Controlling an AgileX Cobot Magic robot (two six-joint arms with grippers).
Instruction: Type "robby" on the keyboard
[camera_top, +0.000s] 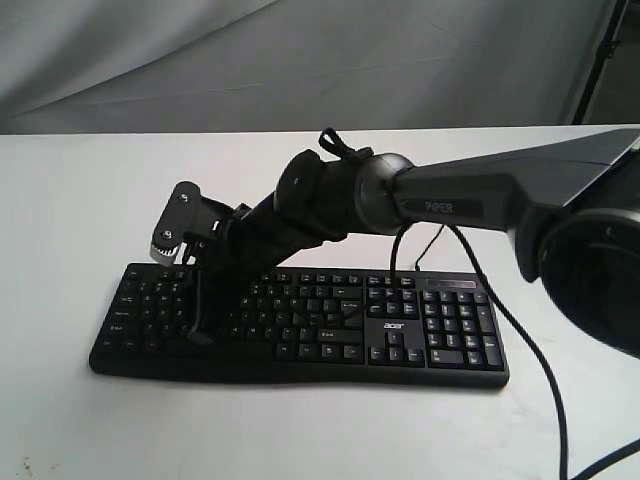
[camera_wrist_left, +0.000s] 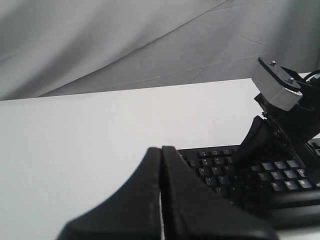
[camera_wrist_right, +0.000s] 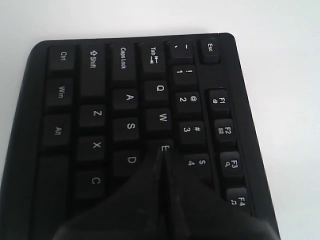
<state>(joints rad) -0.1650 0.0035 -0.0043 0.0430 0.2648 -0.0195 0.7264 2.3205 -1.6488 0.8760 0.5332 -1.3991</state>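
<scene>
Across the right half of the exterior view reaches the right arm (camera_top: 480, 200), a thick black limb marked "PiPER" (camera_top: 440, 206). It slants down and leftward over the keyboard (camera_top: 300, 325) and hides much of the upper key rows in the middle. The keyboard lies flat on the bench (camera_top: 60, 200), its long side facing the exterior camera, with the number pad and the acer logo (camera_top: 393, 326) toward the right.

The right pincer (camera_top: 200, 335) points steeply down at the left-hand letter block. Its two fingers are pressed together with nothing between them. In the right wrist view the joined tips (camera_wrist_right: 162, 150) sit right at the E key, with D and C alongside; the fingers cover the keys behind them. Whether the tips press a key or only touch it cannot be told. A grey camera block (camera_top: 175, 225) sits on that wrist.

The left pincer (camera_wrist_left: 161, 149) is likewise closed tight and empty. It sits off the keyboard's (camera_wrist_left: 250, 185) Esc end, apart from the keys, and the right pincer (camera_wrist_left: 250, 150) stands beyond it. It does not show in the exterior view.

A thin black cable (camera_top: 557, 420) passes the number-pad end and runs off the bench's near edge.

The bench is plain white and matte. Behind it hangs a creased grey cloth (camera_top: 300, 60) that fills the background.
</scene>
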